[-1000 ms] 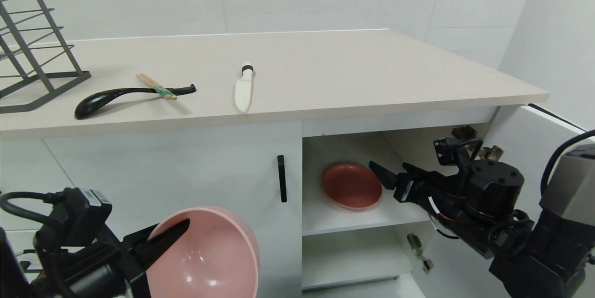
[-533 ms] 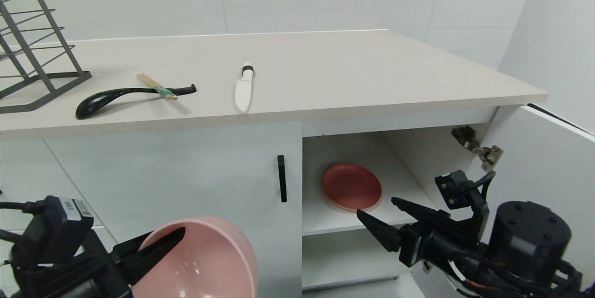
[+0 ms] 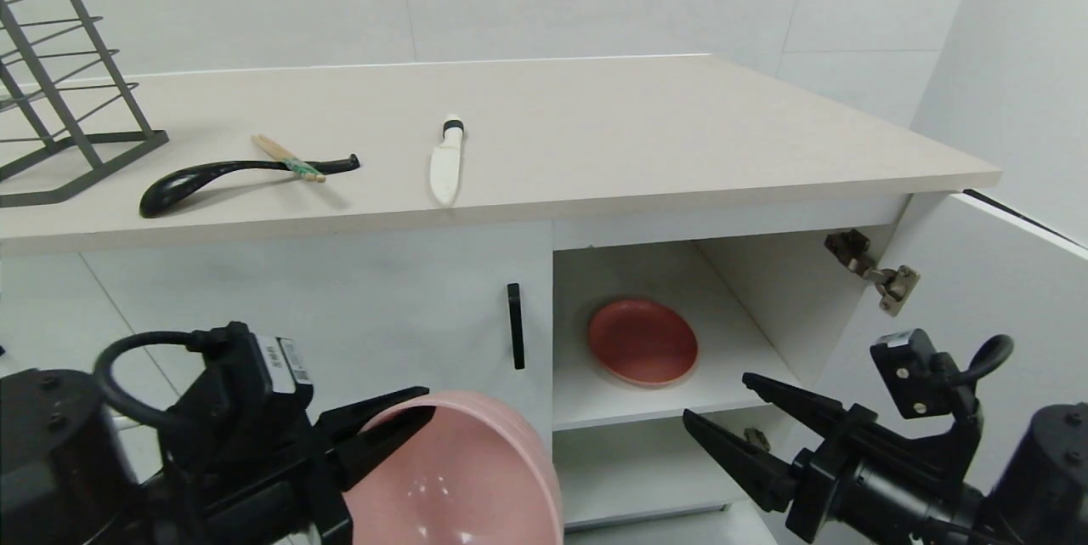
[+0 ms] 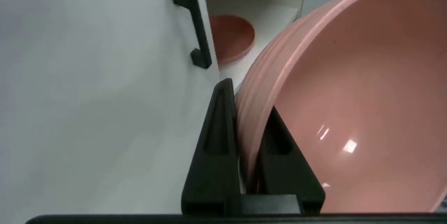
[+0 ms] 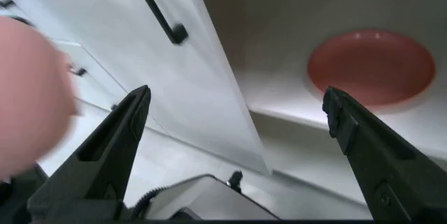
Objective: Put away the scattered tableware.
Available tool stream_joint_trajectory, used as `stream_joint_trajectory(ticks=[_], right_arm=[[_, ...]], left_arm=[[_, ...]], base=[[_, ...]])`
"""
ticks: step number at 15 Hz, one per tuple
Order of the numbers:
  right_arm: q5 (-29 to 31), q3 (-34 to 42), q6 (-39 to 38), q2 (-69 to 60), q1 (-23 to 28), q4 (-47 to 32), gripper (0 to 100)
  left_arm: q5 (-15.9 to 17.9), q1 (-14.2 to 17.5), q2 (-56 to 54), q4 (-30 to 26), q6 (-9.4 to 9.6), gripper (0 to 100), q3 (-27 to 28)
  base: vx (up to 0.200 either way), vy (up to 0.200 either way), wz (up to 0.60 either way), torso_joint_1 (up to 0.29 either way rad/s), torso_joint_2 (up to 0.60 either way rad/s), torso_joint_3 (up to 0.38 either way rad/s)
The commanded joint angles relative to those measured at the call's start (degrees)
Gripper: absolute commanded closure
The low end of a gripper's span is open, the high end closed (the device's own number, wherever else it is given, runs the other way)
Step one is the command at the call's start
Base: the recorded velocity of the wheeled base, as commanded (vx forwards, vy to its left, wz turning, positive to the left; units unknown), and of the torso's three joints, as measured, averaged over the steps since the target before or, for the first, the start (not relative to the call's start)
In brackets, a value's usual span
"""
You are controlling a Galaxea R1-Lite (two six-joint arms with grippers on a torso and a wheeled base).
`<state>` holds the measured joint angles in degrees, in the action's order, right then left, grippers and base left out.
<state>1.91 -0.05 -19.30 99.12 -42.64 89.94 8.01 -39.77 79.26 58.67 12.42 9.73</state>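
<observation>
Now, in the head view, the left hand [image 3: 416, 413] holds the pink bowl [image 3: 476, 477] by its rim, low in front of the closed cupboard door and just left of the open compartment. Compared with a second ago, it has carried the bowl to the right, closer to the opening. The right hand [image 3: 716, 396] was up beside the red plate [image 3: 643, 341] a second ago; it has since come back out, and now it hangs with its fingers spread wide and nothing in them, in front of the shelf [image 3: 595, 400] on which the plate lies. The plate itself has not moved. On the desk [image 3: 595, 128] the black ladle [image 3: 212, 175], the chopsticks [image 3: 287, 158] and the white knife [image 3: 446, 162] lie untouched. In the left wrist view, the two fingers pinch the bowl's rim [image 4: 248, 112], one inside and one outside, and the plate [image 4: 232, 35] shows beyond the door handle [image 4: 192, 21]. In the right wrist view, the plate [image 5: 370, 67] lies on its shelf beyond the tip of the right-hand finger, well apart from it. I judge that the plate is put away and the right arm has cleared the way, so the bowl can go in next; the items on the desk are left to do.
</observation>
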Motion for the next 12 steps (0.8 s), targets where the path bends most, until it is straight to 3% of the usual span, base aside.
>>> stream_joint_trajectory(ticks=[1, 6, 8, 11, 12], right_arm=[[0.02, 0.05, 0.05, -3.58, 0.72, 0.06, 0], [0.11, 0.05, 0.14, -3.58, 2.74, 0.06, 0], [0.11, 0.05, 0.23, -3.76, 3.36, 0.06, 0], [0.20, 0.05, 1.28, -3.94, 3.53, 0.06, 0], [0.20, 0.05, 1.37, -3.94, 3.71, 0.06, 0]], left_arm=[[-0.36, -2.42, 9.33, 4.70, 2.34, 100, 1.79], [-11.88, -8.22, 22.87, 18.85, 2.34, 100, 4.95], [-13.90, -9.72, 28.23, 23.86, 2.78, 100, 6.44], [-16.45, -10.95, 35.08, 31.33, 5.60, 100, 7.41], [-16.89, -11.04, 36.49, 31.33, 6.21, 100, 7.67]], base=[[0.000, 0.000, 0.00, 0.000, 0.00, 0.000], [0.000, 0.000, 0.00, 0.000, 0.00, 0.000], [0.000, 0.000, 0.00, 0.000, 0.00, 0.000], [0.000, 0.000, 0.00, 0.000, 0.00, 0.000], [0.000, 0.000, 0.00, 0.000, 0.00, 0.000]])
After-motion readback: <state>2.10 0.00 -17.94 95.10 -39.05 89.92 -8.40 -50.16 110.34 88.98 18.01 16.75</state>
